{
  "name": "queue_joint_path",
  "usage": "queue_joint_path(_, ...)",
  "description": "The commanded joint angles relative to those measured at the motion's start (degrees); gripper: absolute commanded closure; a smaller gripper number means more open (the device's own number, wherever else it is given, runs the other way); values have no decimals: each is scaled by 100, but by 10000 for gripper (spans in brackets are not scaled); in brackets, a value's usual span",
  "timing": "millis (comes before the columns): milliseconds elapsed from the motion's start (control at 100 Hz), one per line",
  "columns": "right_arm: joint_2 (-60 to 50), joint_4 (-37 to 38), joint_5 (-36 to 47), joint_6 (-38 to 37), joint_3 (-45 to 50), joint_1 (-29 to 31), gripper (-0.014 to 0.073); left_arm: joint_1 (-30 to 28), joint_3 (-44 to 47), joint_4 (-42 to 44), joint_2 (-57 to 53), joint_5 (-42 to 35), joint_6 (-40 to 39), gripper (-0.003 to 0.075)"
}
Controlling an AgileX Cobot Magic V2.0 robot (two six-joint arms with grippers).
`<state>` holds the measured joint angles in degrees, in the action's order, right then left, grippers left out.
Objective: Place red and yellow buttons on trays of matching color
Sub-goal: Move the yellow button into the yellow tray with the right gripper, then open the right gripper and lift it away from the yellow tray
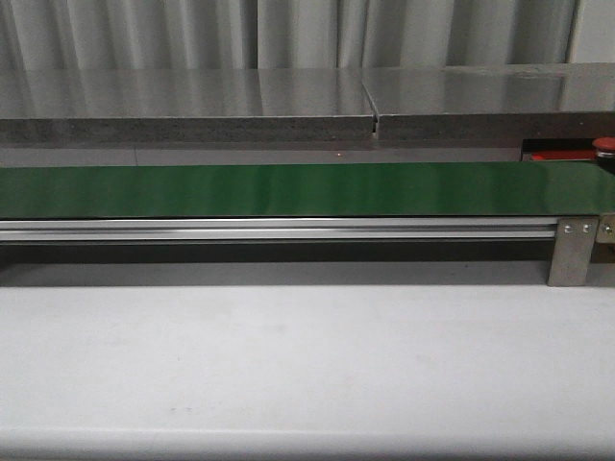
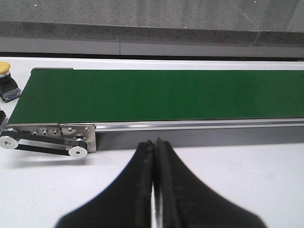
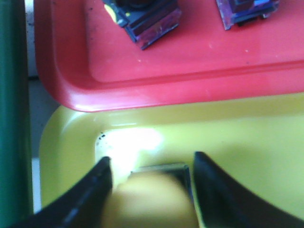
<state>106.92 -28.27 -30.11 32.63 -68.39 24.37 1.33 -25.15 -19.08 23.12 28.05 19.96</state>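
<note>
In the right wrist view my right gripper (image 3: 151,159) is open around a yellow button (image 3: 152,199) with a dark base. It is low over a corner of the yellow tray (image 3: 237,137). The red tray (image 3: 190,71) lies edge to edge with the yellow one and holds two buttons on dark bases (image 3: 145,21) (image 3: 247,9), their caps cut off by the frame. My left gripper (image 2: 155,141) is shut and empty over the white table in front of the belt. In the front view a strip of the red tray (image 1: 562,154) and a red button cap (image 1: 605,146) show at the far right.
The long green belt (image 1: 288,189) runs across the table on an aluminium rail. Its drive pulleys (image 2: 76,151) are at the left end. Another yellow button (image 2: 4,69) on a dark base stands on the table beyond that end. A grey ledge (image 1: 192,115) runs behind the belt.
</note>
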Motion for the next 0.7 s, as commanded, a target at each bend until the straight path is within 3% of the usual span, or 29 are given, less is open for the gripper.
queue_joint_path(0, -312, -129, 40, 45, -147, 7, 8, 52, -170, -126, 37, -432, 0, 739)
queue_joint_path(70, -367, -129, 25, 45, -155, 7, -78, 52, -170, -126, 37, -432, 0, 739)
queue_joint_path(410, -1487, -274, 157, 45, -155, -68, -55, 52, -170, -126, 37, -432, 0, 739)
queue_joint_path(690, -3042, -318, 178, 53, 29, -668, -55, 52, -170, -126, 37, -432, 0, 739)
